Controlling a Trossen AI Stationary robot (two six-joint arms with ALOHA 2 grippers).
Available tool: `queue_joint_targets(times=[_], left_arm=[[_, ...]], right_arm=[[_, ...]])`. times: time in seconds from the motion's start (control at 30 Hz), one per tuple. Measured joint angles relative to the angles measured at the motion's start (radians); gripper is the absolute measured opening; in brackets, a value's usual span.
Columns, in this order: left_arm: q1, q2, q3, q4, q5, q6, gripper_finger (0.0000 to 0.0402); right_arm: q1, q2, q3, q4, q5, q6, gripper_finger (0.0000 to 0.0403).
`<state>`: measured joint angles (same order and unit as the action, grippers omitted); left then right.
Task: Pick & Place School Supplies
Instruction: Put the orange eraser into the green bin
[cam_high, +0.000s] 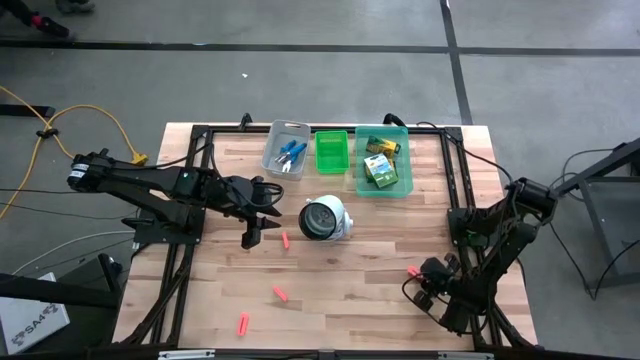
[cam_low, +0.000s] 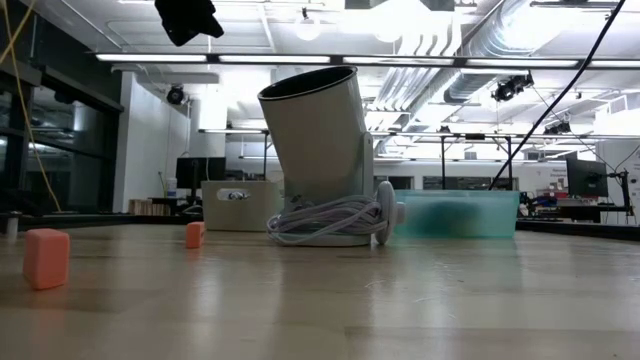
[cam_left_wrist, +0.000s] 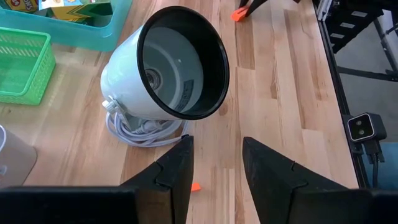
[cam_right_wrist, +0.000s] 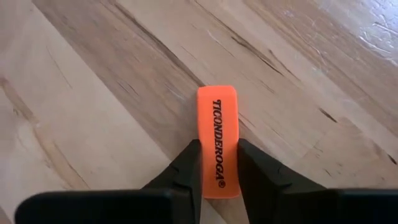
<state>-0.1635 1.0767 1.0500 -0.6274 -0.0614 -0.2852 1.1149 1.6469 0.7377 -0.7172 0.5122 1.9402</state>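
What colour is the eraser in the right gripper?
Orange eraser with black lettering, clearest in the right wrist view.

Taking the round white lamp-like object with a dark face (cam_high: 325, 218) as landmark: one short red-pink eraser stub (cam_high: 285, 240) lies flat on the wood just beside it toward the left arm, and two more stubs (cam_high: 280, 293) (cam_high: 243, 322) lie farther toward the table's near edge. A fourth stub (cam_right_wrist: 218, 141), orange-pink with black "TICONDEROGA" lettering, is held well apart in the right gripper. Beyond the landmark, small blue-handled scissors (cam_high: 291, 156) lie in the grey bin, and green-and-yellow crayon boxes (cam_high: 381, 167) in the teal bin.
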Motion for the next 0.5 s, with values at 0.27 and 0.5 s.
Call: queue_joint_targets(times=[0.27,0.5], left_arm=[[0.0,0.0,0.0,0.0,0.0,0.0,0.0134],[0.0,0.0,0.0,0.0,0.0,0.0,0.0134]], right_arm=[[-0.065,0.001,0.002,0.024,0.033,0.001,0.0074],[-0.165,0.004,0.005,0.086,0.142,-0.086,0.007]])
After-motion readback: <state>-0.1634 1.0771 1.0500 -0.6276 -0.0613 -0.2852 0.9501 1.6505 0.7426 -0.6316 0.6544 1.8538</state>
